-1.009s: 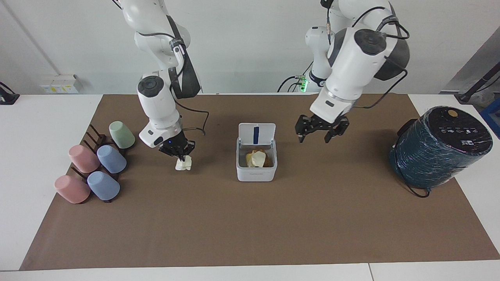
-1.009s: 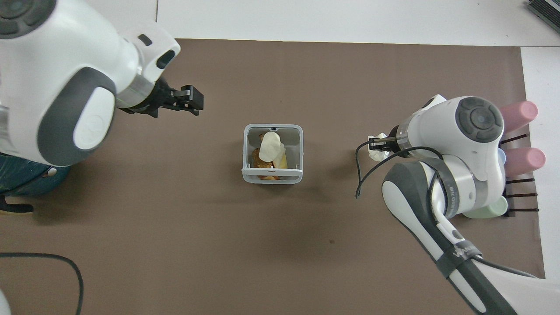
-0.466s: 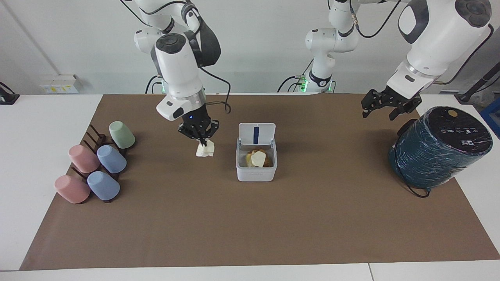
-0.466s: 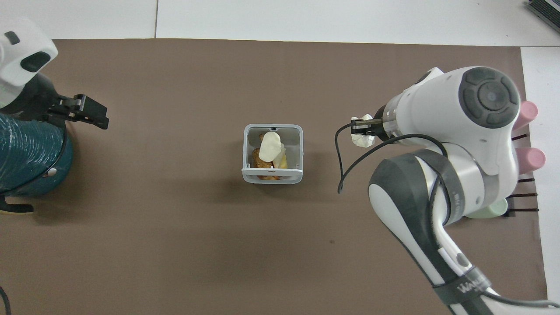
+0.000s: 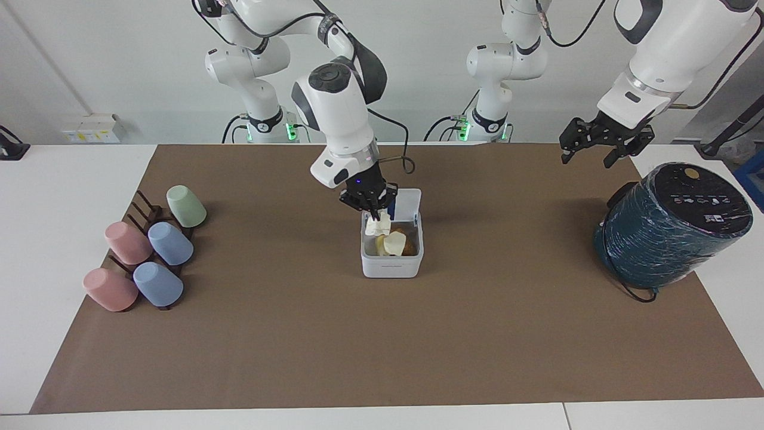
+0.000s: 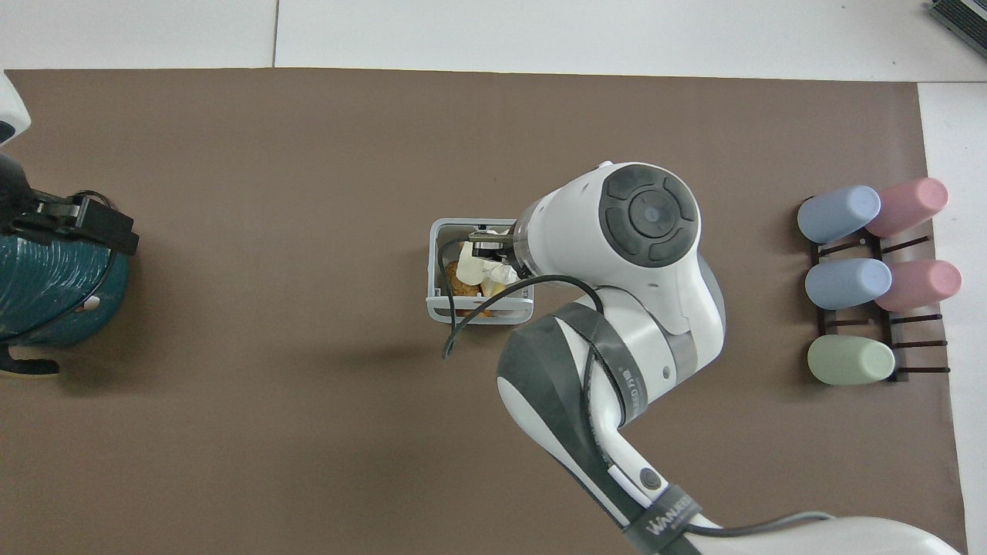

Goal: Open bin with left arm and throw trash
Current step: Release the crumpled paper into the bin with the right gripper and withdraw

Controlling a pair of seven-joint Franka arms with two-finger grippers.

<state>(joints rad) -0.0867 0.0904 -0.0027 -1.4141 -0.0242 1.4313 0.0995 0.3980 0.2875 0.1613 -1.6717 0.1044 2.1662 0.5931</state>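
Facing view: bin [image 5: 391, 263] sits mid-mat on the brown mat [image 5: 382, 334], lid [image 5: 401, 204] hinged up on the side nearer the robots, blue strip partly hidden by the right gripper [image 5: 375, 217]. Right gripper is over the open bin, fingers pointing down and pinched on a crumpled white scrap [image 5: 378, 226] — scrap hangs just above the rim, at the bin's right-arm side. Inside the bin: a pale cream piece [image 5: 394, 243] on top of brownish-yellow bits.

Left gripper [image 5: 600, 145] is up in the air over the mat's edge at the left arm's end of the table, near the dark-teal wrapped cylinder [image 5: 668, 230]; fingers spread apart, nothing between them. That arm waits.

Overhead view: bin [image 6: 436, 270] is partly covered by the right arm's wrist; the held scrap [image 6: 497, 270] and the cream piece [image 6: 467, 266] show inside the bin outline. Left gripper [image 6: 92, 225] shows at the frame edge, over the cylinder [image 6: 46, 297].

Cups — two pink [image 5: 119, 263], two blue [image 5: 164, 263], one green [image 5: 186, 206] — lie on a dark rack [image 5: 146, 209] at the right arm's end of the table, well apart from the bin.
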